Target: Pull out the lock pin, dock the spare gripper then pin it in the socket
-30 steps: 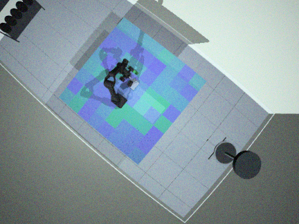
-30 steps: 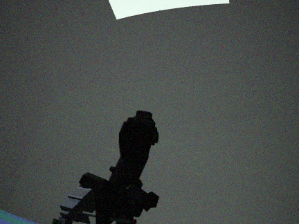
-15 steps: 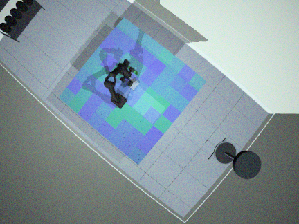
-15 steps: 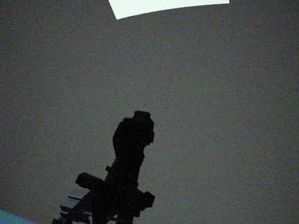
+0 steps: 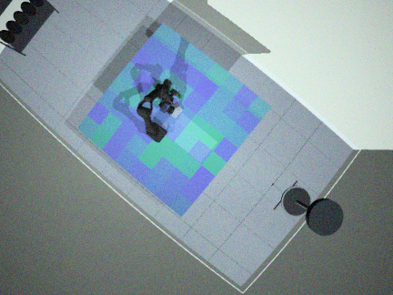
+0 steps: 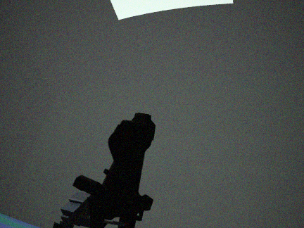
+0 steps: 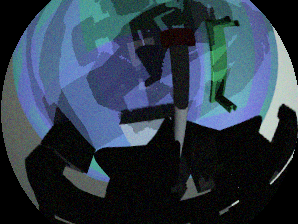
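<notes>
Where the lock pin (image 7: 180,75) is: between the tool's (image 5: 170,108) (image 7: 178,187) nearly closed fingers, red end outward.
Green bracket (image 5: 179,96) (image 7: 219,60): beside the pin (its purpose unclear).
Grip's reason: likely steadying the pin for socket work.

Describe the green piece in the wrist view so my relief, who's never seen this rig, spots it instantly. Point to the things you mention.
Start with the blue-and-green patchwork surface (image 5: 156,182) (image 7: 75,112). In the wrist picture, just right of the long red-ended rod (image 7: 180,75), find the narrow green piece (image 7: 218,62) with short arms at both ends. The rod is dark and straight, without such arms.
</notes>
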`<state>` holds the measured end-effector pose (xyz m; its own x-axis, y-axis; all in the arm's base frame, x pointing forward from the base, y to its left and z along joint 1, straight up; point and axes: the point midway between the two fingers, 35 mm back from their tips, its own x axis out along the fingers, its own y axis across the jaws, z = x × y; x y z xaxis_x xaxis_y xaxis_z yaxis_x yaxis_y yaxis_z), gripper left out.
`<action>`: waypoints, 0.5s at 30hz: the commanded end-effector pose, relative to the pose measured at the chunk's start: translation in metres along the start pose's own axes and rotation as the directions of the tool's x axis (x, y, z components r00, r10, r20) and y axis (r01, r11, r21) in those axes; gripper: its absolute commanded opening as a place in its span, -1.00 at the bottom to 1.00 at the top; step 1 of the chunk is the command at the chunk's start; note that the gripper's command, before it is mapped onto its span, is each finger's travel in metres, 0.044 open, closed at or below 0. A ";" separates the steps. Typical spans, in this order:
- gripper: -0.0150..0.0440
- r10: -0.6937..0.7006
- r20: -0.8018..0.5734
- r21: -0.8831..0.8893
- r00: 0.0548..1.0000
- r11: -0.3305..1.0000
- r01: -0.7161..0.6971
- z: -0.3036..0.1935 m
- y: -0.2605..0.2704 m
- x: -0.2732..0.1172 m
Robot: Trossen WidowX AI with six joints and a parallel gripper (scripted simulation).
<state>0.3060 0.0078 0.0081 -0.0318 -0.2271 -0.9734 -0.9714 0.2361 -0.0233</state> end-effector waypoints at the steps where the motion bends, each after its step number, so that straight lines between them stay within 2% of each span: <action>1: -0.49 -0.001 -0.003 0.000 1.000 1.000 0.001 -0.003 0.000 0.001; 15: -0.49 0.003 -0.002 -0.002 1.000 1.000 -0.004 -0.012 0.000 0.003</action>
<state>0.3036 -0.0015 0.0078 -0.0362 -0.2258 -0.9735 -0.9716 0.2358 -0.0185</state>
